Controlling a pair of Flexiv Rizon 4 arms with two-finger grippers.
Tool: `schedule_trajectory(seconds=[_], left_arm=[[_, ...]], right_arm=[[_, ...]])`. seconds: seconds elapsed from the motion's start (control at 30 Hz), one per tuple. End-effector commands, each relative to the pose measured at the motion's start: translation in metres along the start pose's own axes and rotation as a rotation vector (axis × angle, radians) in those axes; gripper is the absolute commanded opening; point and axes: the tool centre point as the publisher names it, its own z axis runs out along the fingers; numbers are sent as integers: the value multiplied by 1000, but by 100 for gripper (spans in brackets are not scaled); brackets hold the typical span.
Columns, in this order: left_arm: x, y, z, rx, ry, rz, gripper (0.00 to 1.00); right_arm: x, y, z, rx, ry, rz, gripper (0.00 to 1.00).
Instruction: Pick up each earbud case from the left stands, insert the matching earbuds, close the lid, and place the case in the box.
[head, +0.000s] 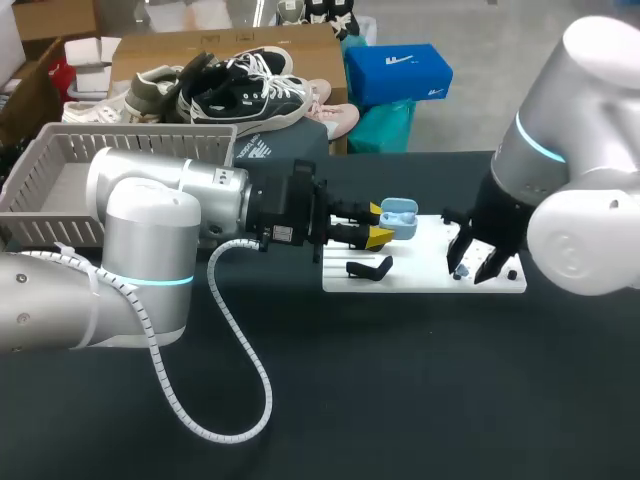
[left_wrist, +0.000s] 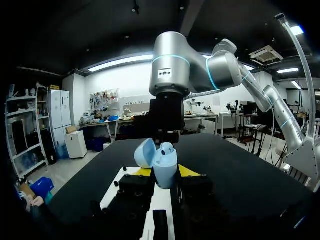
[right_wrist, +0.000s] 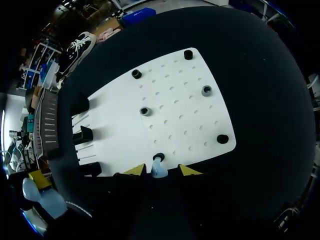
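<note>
My left gripper is shut on a light-blue earbud case, holding it level above the left end of the white board. In the left wrist view the case stands upright between the yellow tips with its lid swung open and one earbud showing inside. My right gripper points down at the board's right part. Its fingers stand on either side of a light-blue earbud that sits at a black holder, with small gaps showing on both sides.
Black stands sit on the board's left end. Several small round holders dot the board. A grey basket is at the back left, behind my left arm. A white coiled cable lies on the dark table.
</note>
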Motion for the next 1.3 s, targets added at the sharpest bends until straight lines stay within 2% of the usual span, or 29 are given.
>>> schedule_trajectory(seconds=[0.03, 0.17, 0.37, 0.73, 0.83, 0.87, 0.9, 1.3], left_arm=[[1, 0, 0, -2, -2, 1, 0], [1, 0, 0, -2, -2, 1, 0], [1, 0, 0, -2, -2, 1, 0], [1, 0, 0, -2, -2, 1, 0], [1, 0, 0, -2, -2, 1, 0], [1, 0, 0, -2, -2, 1, 0], [1, 0, 0, -2, -2, 1, 0], [1, 0, 0, -2, -2, 1, 0]], right_arm=[[-2, 2, 1, 3, 3, 3, 35], [-3, 2, 1, 4, 2, 3, 33], [-4, 2, 2, 5, 8, 4, 25], [-6, 4, 5, 11, 18, 2, 23], [-6, 4, 6, 13, 20, -1, 13], [-6, 4, 6, 13, 21, -1, 2], [-7, 4, 6, 13, 22, -2, 0], [-1, 1, -7, 13, 10, 4, 0]])
